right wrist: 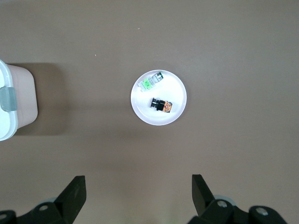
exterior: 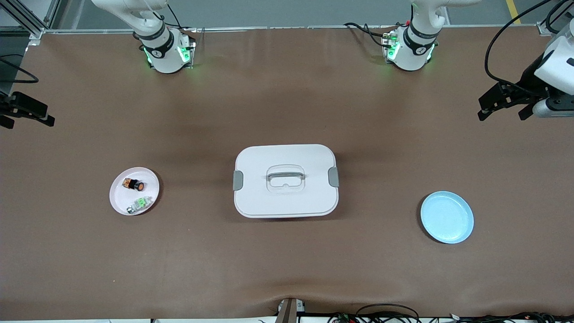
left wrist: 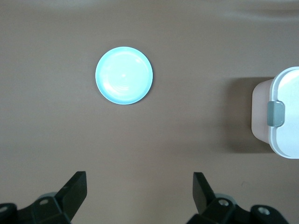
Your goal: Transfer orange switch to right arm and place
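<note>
Switch [exterior: 133, 183] on pink plate [exterior: 121, 202] at right arm's end; right gripper [right wrist: 138, 196] nearer; left gripper [left wrist: 139, 196] over other end; both wide open, empty.

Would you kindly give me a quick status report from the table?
Both end effectors open, empty: left and right waiting at table ends. Orange switch on pink plate beside green part. White box mid-table.
</note>
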Robot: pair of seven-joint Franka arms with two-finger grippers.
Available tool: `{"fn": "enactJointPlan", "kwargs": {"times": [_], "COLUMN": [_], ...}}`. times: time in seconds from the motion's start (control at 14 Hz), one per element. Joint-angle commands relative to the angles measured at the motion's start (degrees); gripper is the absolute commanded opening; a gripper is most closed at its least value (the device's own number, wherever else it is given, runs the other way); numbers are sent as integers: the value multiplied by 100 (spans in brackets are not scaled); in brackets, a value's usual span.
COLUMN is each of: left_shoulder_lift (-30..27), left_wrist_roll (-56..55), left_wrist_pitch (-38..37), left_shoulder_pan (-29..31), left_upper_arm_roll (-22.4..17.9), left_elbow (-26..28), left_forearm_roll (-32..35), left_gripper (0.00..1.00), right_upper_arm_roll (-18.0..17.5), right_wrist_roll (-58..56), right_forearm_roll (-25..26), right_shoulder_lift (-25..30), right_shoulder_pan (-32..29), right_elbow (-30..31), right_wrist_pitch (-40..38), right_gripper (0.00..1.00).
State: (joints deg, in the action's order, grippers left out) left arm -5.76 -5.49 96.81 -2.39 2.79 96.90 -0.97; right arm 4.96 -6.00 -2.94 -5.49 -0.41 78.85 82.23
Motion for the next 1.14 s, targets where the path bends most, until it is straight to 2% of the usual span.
{"fn": "enactJointPlan", "kwargs": {"times": [0.0, 0.28, 0.57, 1.07], "left_shoulder_lift": [67, 75, 75, 84], "left_wrist_roll": [-48, -48, -48, -39], "left_wrist_pitch": [-127, -127, -127, -162], "left_shoulder_pan": [-34, -25, -25, -16], "left_upper_arm_roll": [3, 3, 3, 3], "left_elbow": [-162, -162, -162, -162], "left_forearm_roll": [63, 54, 45, 36], "left_gripper": [100, 100, 100, 100], "right_upper_arm_roll": [58, 102, 111, 102], "right_wrist_roll": [99, 99, 563, 600], "right_forearm_roll": [119, -39, -48, -66], "right_shoulder_lift": [84, 119, 145, 145], "right_shoulder_pan": [50, 50, 24, 15], "right_elbow": [61, 61, 96, 131], "right_wrist_pitch": [47, 30, -23, -120], "right_gripper": [100, 100, 100, 100]}}
